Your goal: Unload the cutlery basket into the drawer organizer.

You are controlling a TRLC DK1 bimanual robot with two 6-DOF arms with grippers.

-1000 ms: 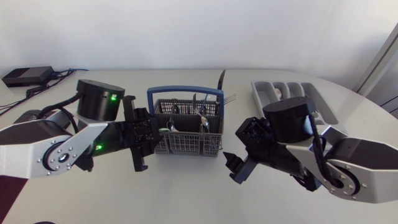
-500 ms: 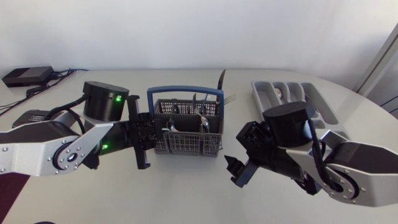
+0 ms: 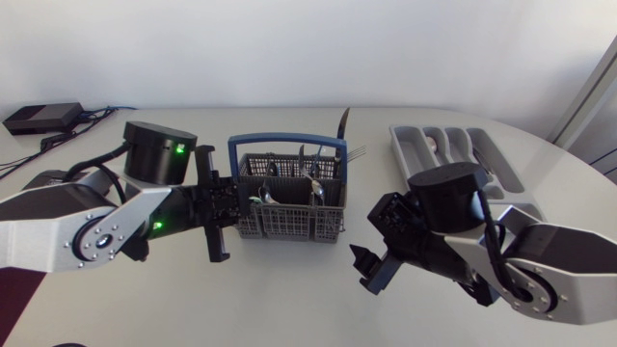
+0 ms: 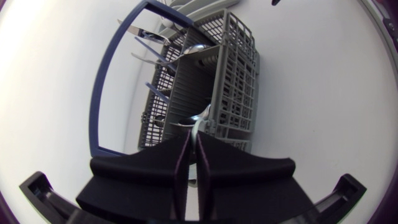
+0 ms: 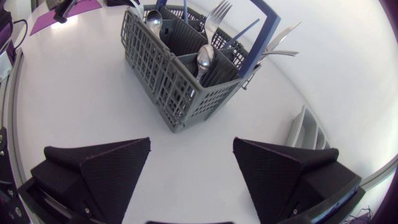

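**Two small shifts, nothing lifted yet**

Head view: our left gripper sits at the left end of the cutlery basket. Over the last second it nudged toward that end, then eased back a touch. Meanwhile our right gripper sank slightly toward the near edge of the table. The cutlery basket has not shifted and the spoon stands where it stood. We judge from this that the unloading has barely begun and the draw is yet to come. The cutlery basket's long axis runs across the table from left to right, and its blue handle arches along that axis. The cutlery in it stands upright, bowls and tines up. The drawer organizer lies well apart at the right rear, its slots running away from us.

Left wrist view: we look along the cutlery basket from its near end. Our left gripper is clenched, its fingers drawn to a thin slit. As far as this view shows, they grip the top of the spoon in the nearest compartment.

Right wrist view: our right gripper is released, its fingers well apart with only bare table between them. The cutlery basket stands ahead of it, one corner turned toward it. A sliver of the drawer organizer shows off to one side.
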